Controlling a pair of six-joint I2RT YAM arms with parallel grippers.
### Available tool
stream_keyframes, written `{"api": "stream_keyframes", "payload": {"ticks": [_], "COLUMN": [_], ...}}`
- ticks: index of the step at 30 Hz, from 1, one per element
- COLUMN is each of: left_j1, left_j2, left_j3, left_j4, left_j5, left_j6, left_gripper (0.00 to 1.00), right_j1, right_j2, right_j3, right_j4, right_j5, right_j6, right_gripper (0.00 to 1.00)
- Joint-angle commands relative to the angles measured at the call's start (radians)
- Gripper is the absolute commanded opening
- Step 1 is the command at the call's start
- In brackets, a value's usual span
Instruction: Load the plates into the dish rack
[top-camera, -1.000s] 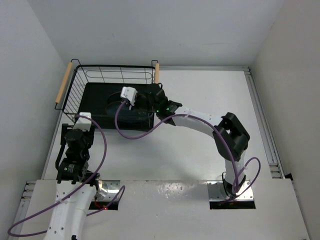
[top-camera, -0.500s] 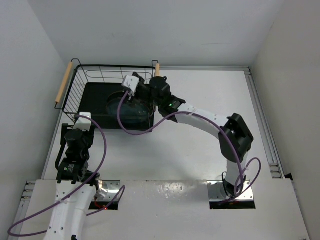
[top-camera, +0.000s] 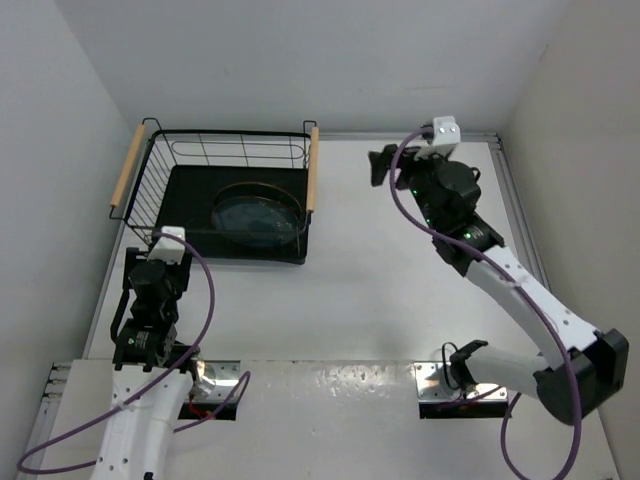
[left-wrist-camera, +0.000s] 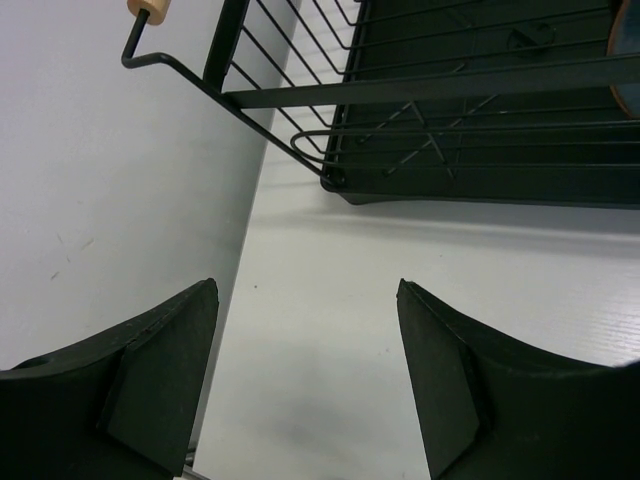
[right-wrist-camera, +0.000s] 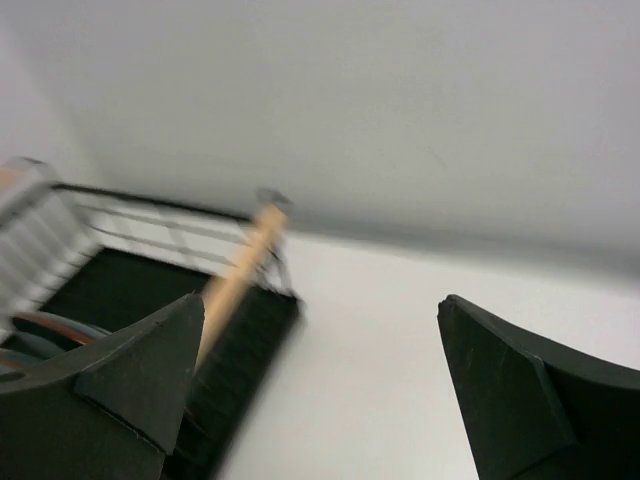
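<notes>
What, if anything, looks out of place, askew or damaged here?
Nothing looks spilled or broken. The plate lies flat on the floor of the dish rack rather than standing on edge, which is the only oddity.

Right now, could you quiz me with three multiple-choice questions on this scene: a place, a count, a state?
1. Where is the plate, relative to the rack? A beside it B inside it C under it
2. How many wooden handles has the rack? A one B four C two
3. The right gripper is: A open and empty B shut on the plate C shut on a handle
B: the plate lies flat within its wire walls. C: one handle on each side. A: its fingers stand apart, nothing between them.
</notes>
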Motion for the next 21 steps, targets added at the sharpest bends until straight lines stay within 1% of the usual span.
{"api": "stream_keyframes", "payload": {"ticks": [1, 2, 3, 4, 5, 6, 7, 8, 11, 14, 16, 18, 21], "left_j1": [0.013, 0.013, 0.013, 0.013, 0.013, 0.013, 0.013, 0.013, 0.013, 0.013, 0.013, 0.013, 0.013], "left_j2": [-0.015, -0.015, -0.024, -0.024, -0.024, -0.024, -0.024, -0.024, -0.015, -0.015, -0.006, -0.006, -0.016], "left_j3": [-0.001, -0.001, -0.001, -0.001, -0.001, -0.01, -0.01, -0.01, -0.01, -0.01, -0.01, -0.01, -0.01], "left_j4": [0.034, 0.034, 0.034, 0.034, 0.034, 0.034, 0.034, 0.034, 0.034, 0.024, 0.024, 0.024, 0.015], "left_j5": [0.037, 0.048, 0.06, 0.06, 0.074, 0.083, 0.104, 0.115, 0.138, 0.138, 0.138, 0.138, 0.138], "left_j6": [0.014, 0.014, 0.014, 0.014, 0.023, 0.023, 0.023, 0.032, 0.032, 0.032, 0.032, 0.032, 0.032], "left_gripper": [0.77, 0.77, 0.77, 0.77, 0.77, 0.77, 0.77, 0.77, 0.77, 0.77, 0.77, 0.77, 0.77], "right_j1": [-0.053, -0.066, -0.096, -0.101, -0.113, -0.113, -0.115, -0.113, -0.118, -0.112, -0.11, -0.112, -0.109], "right_j2": [-0.082, -0.116, -0.151, -0.166, -0.199, -0.23, -0.244, -0.258, -0.323, -0.333, -0.38, -0.394, -0.468], "right_j3": [-0.102, -0.125, -0.183, -0.237, -0.26, -0.303, -0.34, -0.354, -0.383, -0.386, -0.389, -0.408, -0.437], "right_j4": [-0.497, -0.542, -0.651, -0.685, -0.714, -0.74, -0.806, -0.826, -0.943, -1.07, -1.131, -1.142, -1.141], "right_j5": [0.348, 0.368, 0.365, 0.354, 0.348, 0.337, 0.316, 0.311, 0.303, 0.313, 0.331, 0.316, 0.288], "right_j6": [0.167, 0.195, 0.216, 0.239, 0.306, 0.324, 0.339, 0.42, 0.566, 0.627, 0.66, 0.66, 0.672], "right_gripper": [1.0, 1.0, 1.0, 1.0, 1.0, 1.0, 1.0, 1.0, 1.0, 1.0, 1.0, 1.0, 1.0]}}
